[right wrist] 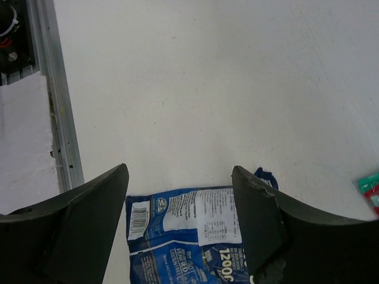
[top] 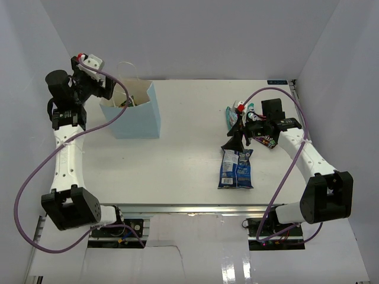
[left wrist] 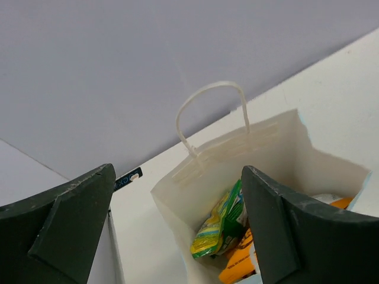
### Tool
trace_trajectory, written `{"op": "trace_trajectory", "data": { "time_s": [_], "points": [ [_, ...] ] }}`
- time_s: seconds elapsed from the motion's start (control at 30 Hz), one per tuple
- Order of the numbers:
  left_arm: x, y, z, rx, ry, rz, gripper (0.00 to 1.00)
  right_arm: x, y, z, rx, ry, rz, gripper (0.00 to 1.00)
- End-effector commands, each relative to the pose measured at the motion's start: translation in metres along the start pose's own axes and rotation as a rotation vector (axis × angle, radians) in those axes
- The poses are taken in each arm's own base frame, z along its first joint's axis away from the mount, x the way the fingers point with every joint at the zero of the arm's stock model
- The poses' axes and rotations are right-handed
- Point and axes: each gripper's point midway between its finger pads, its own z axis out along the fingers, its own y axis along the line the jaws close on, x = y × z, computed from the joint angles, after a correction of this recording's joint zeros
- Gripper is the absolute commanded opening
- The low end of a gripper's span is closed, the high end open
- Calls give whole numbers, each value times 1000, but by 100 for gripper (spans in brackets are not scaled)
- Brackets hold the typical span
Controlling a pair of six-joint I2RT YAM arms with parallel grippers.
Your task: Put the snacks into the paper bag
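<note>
The light blue paper bag stands upright at the back left. My left gripper is open and empty just above its left rim. In the left wrist view the bag's inside holds the green bag and the orange chip bag. My right gripper is open and empty, hovering above the top end of the blue-white bag, which lies flat between its fingers in the right wrist view. The teal-red candy bag and the dark purple pack lie beside the right gripper.
The bag's white cord handles stick up at the rim. The table's near edge has a metal rail. White walls enclose the table at the back and both sides. The teal-red bag's corner shows at the right wrist view's edge.
</note>
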Motion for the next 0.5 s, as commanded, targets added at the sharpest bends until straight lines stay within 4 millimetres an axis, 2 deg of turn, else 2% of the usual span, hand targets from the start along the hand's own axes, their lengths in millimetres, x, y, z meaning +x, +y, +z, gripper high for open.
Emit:
{"op": "trace_trajectory", "data": {
  "time_s": [0.0,0.03,0.07,0.1,0.13,0.17,0.2,0.23,0.27,0.3,0.37,0.4,0.43,0.47],
  "points": [
    [-66,8,-36,-106,-132,-39,98,-9,-6,-9,66,17,34,76],
    [-69,9,-41,-135,-134,-78,98,-3,-18,-12,144,57,98,76],
    [-84,5,-56,-159,-168,-157,98,-2,-26,-15,203,74,140,76],
    [-87,2,-63,-180,-178,-214,98,-3,-41,-20,294,82,173,76],
    [-73,0,-68,-223,-155,-292,98,8,-63,-31,458,131,272,76],
    [-85,-11,-86,-236,-192,-405,98,12,-74,-38,539,148,308,76],
    [-82,-17,-94,-255,-193,-472,98,14,-84,-46,617,163,335,76],
    [-73,-19,-103,-301,-183,-541,98,23,-97,-58,712,195,363,76],
    [-44,-33,-107,-320,-114,-635,98,26,-100,-62,742,193,391,76],
    [-49,-43,-125,-349,-143,-732,98,31,-104,-68,765,195,412,76],
    [-12,-69,-136,-369,-52,-853,98,43,-107,-70,779,206,460,77],
    [-18,-82,-149,-347,-76,-875,98,57,-111,-73,807,224,529,76],
    [1,-108,-158,-316,-4,-952,98,71,-110,-72,802,243,600,76],
    [6,-119,-162,-294,15,-989,98,78,-108,-72,791,252,633,76]
  ]
}}
